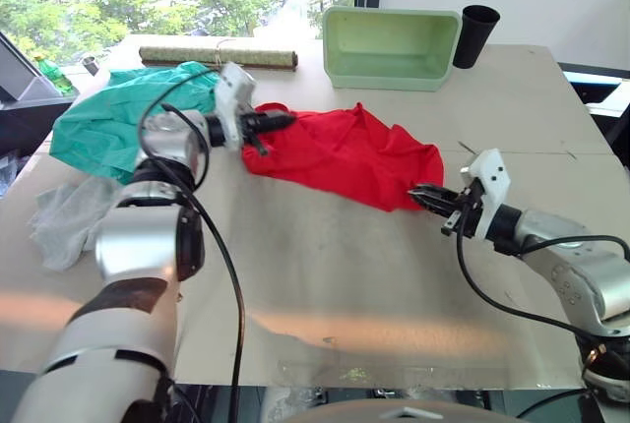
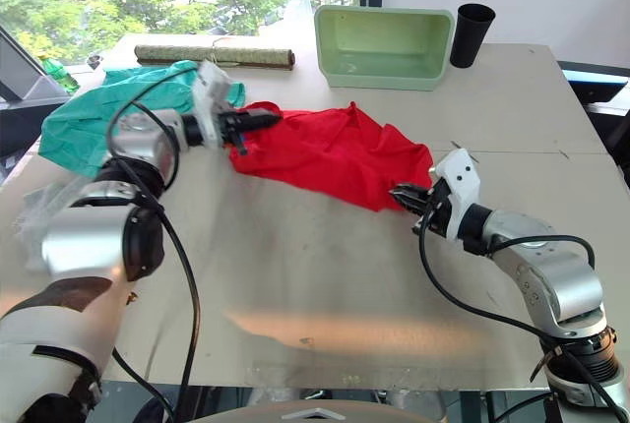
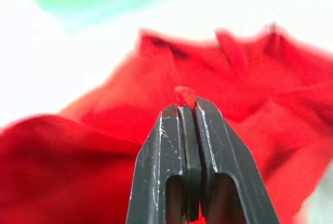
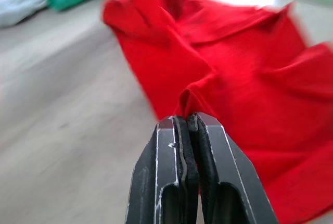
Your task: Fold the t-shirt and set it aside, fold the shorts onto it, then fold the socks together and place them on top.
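Nearest the robot, the right gripper (image 1: 421,193) has its two black fingers pressed together on a small ridge of red fabric at the near right edge of the t-shirt (image 1: 345,152), as the right wrist view shows plainly. The shirt itself is held up, crumpled, between the two grippers over the middle of the table (image 1: 374,295), not yet flattened or folded. Farther off, at the shirt's far left corner, the left gripper (image 1: 283,121) is likewise closed, pinching a little tuft of red cloth that pokes out just above its fingertips (image 3: 187,110). To the robot's left lie the grey socks (image 1: 67,214) near the table edge, and beyond them the teal shorts (image 1: 113,116), bunched and touching or nearly touching the shirt where the left gripper holds it. At the far side stand a pale green tub (image 1: 391,47), a black cup (image 1: 475,35) just beside it, and a rolled mat (image 1: 217,55). The risk, as I judge it, is in the thin holds: each gripper has only a small pinch of slack cloth, so pulling the shirt taut could slip one corner free. The left hold also sits so near the shorts that dragging the shirt might snag or carry them along.
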### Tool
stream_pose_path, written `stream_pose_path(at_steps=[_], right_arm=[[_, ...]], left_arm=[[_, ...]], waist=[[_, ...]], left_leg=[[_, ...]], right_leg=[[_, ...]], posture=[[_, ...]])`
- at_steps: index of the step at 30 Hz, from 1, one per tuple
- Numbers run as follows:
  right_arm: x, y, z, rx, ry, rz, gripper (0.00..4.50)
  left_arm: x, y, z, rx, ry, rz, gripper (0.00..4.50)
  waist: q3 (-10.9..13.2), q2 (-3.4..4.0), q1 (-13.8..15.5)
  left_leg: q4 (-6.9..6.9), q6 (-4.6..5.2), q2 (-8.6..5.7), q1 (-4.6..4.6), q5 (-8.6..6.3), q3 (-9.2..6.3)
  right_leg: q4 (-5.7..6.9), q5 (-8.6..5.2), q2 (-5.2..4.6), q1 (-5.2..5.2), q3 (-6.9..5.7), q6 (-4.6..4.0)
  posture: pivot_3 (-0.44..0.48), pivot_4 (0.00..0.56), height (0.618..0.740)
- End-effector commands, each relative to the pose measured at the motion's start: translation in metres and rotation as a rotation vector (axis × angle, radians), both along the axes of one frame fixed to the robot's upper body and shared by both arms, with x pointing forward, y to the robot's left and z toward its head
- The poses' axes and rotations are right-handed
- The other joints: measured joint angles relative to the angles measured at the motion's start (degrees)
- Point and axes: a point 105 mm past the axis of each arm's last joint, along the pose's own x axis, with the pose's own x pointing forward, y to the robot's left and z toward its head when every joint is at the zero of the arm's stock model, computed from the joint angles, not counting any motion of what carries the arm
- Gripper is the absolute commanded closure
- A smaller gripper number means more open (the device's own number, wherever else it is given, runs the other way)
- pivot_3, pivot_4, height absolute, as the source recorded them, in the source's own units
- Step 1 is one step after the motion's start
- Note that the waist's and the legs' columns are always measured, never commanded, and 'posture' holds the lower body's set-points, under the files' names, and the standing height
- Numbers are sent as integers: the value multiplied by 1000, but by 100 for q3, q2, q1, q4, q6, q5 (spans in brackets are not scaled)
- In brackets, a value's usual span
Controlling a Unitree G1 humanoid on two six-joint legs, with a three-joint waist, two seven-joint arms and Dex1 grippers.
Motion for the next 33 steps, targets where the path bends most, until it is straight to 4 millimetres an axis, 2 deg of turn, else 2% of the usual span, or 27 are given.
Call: stream_pose_path(at_steps=[1,6,13,15,18,23,26,29,30,31,33], right_arm=[[9,-25,33,41,-120,-87,4500],[17,-47,61,77,-200,-154,4500],[21,-53,85,107,-253,-152,4500],[21,-54,85,101,-249,-150,4500],[19,-50,75,85,-220,-134,4500],[17,-35,51,59,-158,-106,4500],[15,-25,39,51,-129,-93,4500],[15,-17,33,51,-118,-82,4500],[15,-16,32,52,-116,-81,4500],[15,-14,30,51,-113,-80,4500],[15,-13,28,52,-107,-81,4500]], left_arm=[[-6,17,44,-70,-86,1,4445],[-18,32,65,-60,-91,-31,4445],[-29,42,81,-115,-79,-58,4445],[-32,40,71,-81,-52,-90,4445],[-36,32,35,34,-1,-165,4445],[-23,9,-11,160,-65,-131,4445],[-12,2,-41,276,-124,-35,4445],[1,0,-58,322,-156,100,3438],[3,0,-60,331,-161,117,2724],[6,-2,-54,322,-202,138,2724],[10,-9,-38,277,-265,141,1813]], waist=[[0,0,-1],[1,0,-5],[1,1,-3],[1,1,0],[0,4,-4],[-1,5,7],[0,4,-4],[0,3,2],[0,3,2],[0,3,1],[0,3,2]], left_leg=[[1,0,0,0,0,0],[1,0,0,0,0,0],[1,0,1,2,0,2],[1,0,1,2,0,2],[2,0,1,2,0,4],[5,0,3,4,0,3],[9,0,2,3,0,3],[10,0,2,5,0,4],[10,0,0,5,0,4],[10,0,0,5,0,5],[11,0,-1,5,0,7]], right_leg=[[0,0,0,0,0,0],[3,0,0,-1,-1,0],[7,0,0,-3,0,0],[8,0,-2,-3,1,0],[9,0,-3,-2,2,0],[17,0,-6,-2,4,0],[26,0,-6,-5,6,-1],[35,0,-6,-8,12,0],[40,0,-6,-11,12,0],[40,0,-6,-11,13,-1],[44,0,-6,-14,14,0]], posture=[[0,150,735],[0,150,735],[0,150,735],[0,150,735],[0,150,735],[0,150,735],[0,150,735],[0,150,735],[0,150,735],[0,150,735],[0,150,735]])
